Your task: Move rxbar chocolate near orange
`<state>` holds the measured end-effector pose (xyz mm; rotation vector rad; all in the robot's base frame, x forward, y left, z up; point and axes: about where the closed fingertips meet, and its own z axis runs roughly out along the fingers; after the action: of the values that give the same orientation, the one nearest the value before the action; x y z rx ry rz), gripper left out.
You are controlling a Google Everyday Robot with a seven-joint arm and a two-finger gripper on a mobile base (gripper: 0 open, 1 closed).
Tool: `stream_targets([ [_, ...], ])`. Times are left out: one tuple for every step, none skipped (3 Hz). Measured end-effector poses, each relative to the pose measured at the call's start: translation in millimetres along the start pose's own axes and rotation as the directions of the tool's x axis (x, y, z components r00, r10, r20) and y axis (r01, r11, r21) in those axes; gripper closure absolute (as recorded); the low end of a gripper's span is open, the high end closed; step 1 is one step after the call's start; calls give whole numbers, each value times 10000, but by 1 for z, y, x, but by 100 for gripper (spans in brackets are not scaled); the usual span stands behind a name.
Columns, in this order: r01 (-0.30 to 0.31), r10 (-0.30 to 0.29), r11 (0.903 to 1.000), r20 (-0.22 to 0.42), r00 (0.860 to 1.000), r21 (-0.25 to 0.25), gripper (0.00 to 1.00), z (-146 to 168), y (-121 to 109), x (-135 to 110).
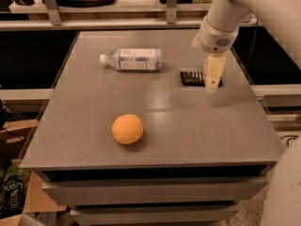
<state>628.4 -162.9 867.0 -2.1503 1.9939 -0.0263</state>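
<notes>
Flat rxbar chocolate [192,77], gripper [212,84] at its end, smooth round orange [127,128]

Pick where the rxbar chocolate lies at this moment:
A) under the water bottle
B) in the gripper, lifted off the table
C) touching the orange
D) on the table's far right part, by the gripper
D: the rxbar chocolate lies flat on the far right part of the table, with the gripper at its right end, well apart from the orange.
</notes>
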Motion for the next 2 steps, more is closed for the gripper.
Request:
stream_targets([
  [-129, 130, 9984, 13, 9999, -553, 0, 27, -4, 3],
  [-178, 174, 9957, -53, 9998, -909, 16, 47, -7, 2],
])
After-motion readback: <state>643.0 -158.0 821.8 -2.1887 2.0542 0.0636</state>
